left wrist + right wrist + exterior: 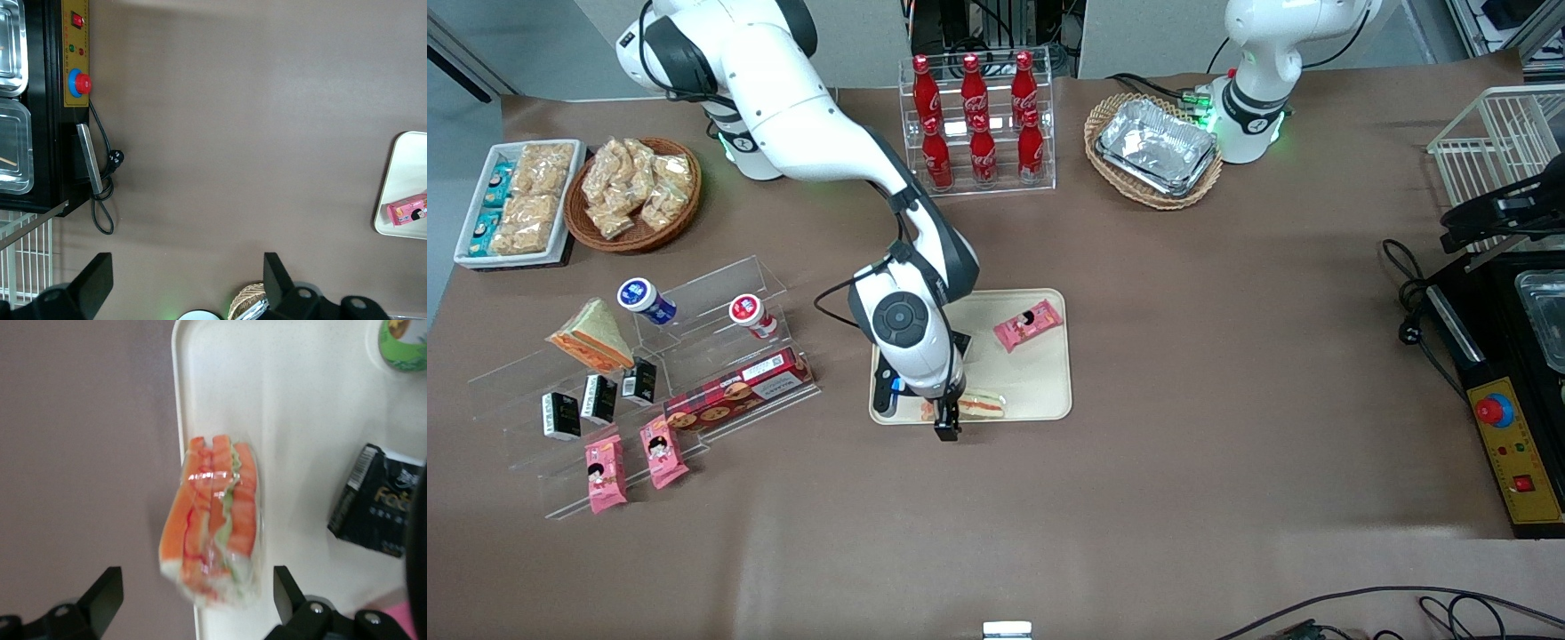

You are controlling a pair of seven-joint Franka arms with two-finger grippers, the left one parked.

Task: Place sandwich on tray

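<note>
The sandwich (983, 405), clear-wrapped with orange and green filling stripes, lies on the cream tray (1040, 378) at the edge nearest the front camera. In the right wrist view the sandwich (217, 527) sits over the tray's rim (179, 420), one side overhanging the brown table. My right gripper (947, 427) hovers just above the sandwich's end. Its fingers are open, wide on either side of the sandwich (197, 603), not touching it. The tray's corner also shows in the left wrist view (403, 187).
A pink snack packet (1028, 324), a black carton (377, 503) and a green-lidded cup (403, 343) are on the tray. Acrylic shelves toward the working arm's end hold a triangular sandwich (591, 336), cups and snacks. A cola rack (978, 124) and a foil-tray basket (1156, 147) stand farther back.
</note>
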